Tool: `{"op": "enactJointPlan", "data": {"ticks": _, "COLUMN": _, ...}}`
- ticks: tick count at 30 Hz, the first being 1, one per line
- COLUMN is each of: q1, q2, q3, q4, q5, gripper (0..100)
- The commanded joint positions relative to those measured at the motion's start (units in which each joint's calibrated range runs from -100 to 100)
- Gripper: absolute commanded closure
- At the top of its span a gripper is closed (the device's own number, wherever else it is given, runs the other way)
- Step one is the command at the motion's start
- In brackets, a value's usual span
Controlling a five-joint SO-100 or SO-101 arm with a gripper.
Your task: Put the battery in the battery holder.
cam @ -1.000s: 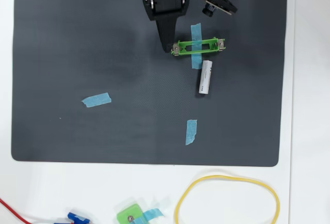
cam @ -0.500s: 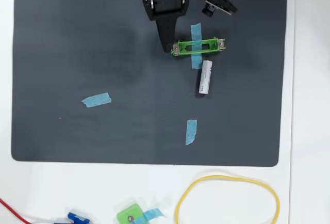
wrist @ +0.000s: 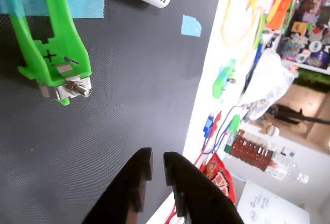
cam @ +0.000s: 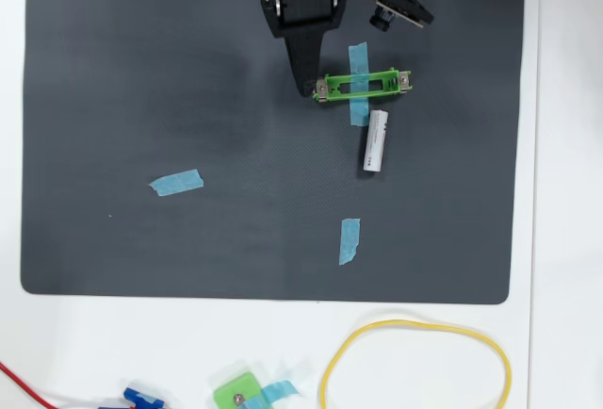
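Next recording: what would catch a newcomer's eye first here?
The bright green battery holder, taped down near the top of the dark mat in the overhead view. The white battery lies loose just below it. The black gripper hangs beside the holder's left end, holding nothing.

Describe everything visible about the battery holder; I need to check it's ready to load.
The battery holder is a long, narrow, bright green plastic frame lying flat on the dark mat, its long axis running left-right in the overhead view. Silver metal contacts sit at both ends, and a plus sign marks the end seen in the wrist view. A blue tape strip crosses it. Its slot looks empty; the white battery lies apart, just below.
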Motion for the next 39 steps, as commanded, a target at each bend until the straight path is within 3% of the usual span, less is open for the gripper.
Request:
{"op": "enactJointPlan", "data": {"ticks": 1, "q1": -0.18, "q2": 0.17, "q3": -4.55, "q4": 3.15, "q5": 0.18, "gripper": 100}}
{"op": "enactJointPlan", "data": {"ticks": 11, "q1": 0.23, "q2": 4.69, "q3": -12.04, "q4": 8.31, "q5": 3.36, "gripper": 100}}
{"op": "enactJointPlan", "data": {"ticks": 19, "q1": -0.08, "q2": 33.86, "q3": -33.63, "q4": 8.83, "q5": 3.36, "gripper": 100}}
{"op": "enactJointPlan", "data": {"ticks": 26, "q1": -0.49, "q2": 59.11, "q3": -50.9, "q4": 18.54, "q5": 4.35, "gripper": 100}}
{"op": "enactJointPlan", "data": {"ticks": 33, "q1": -15.02, "q2": 71.47, "q3": -62.79, "q4": 29.64, "q5": 12.12, "gripper": 100}}
{"op": "enactJointPlan", "data": {"ticks": 39, "q1": -22.91, "q2": 73.27, "q3": -64.73, "q4": 27.45, "q5": 15.1, "gripper": 100}}
